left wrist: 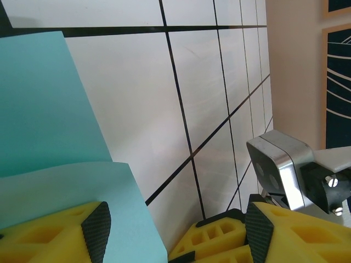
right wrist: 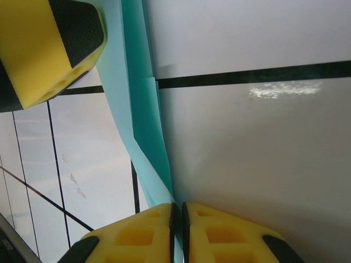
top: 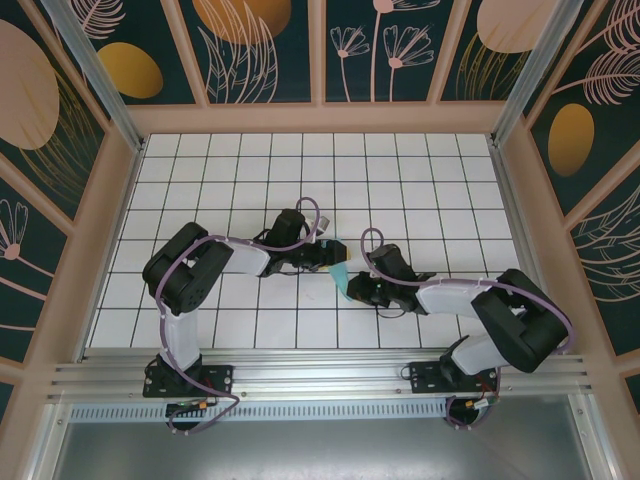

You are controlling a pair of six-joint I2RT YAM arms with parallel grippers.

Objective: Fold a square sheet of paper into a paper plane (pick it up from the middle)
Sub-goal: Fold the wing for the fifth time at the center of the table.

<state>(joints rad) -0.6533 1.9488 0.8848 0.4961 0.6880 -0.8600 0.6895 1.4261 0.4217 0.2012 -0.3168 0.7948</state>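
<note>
The square sheet of paper (top: 340, 276) is light cyan, folded into layers, and held up off the tiles between the two grippers. My right gripper (right wrist: 178, 211) is shut on the folded edge of the sheet (right wrist: 140, 109), its yellow fingers pressed together with the paper running up from between them. My left gripper (left wrist: 176, 222) stands open; the sheet (left wrist: 44, 120) lies against its left pad (left wrist: 96, 227) and reaches partway into the gap. In the top view the left gripper (top: 325, 258) is just above the paper and the right gripper (top: 352, 290) just below it. The paper plane is still only part-folded.
The white tiled table (top: 400, 180) with black grid lines has free room all round the grippers. Wooden walls (top: 115, 220) close it in on three sides. The right wrist camera housing (left wrist: 279, 167) sits close beside my left gripper's right finger.
</note>
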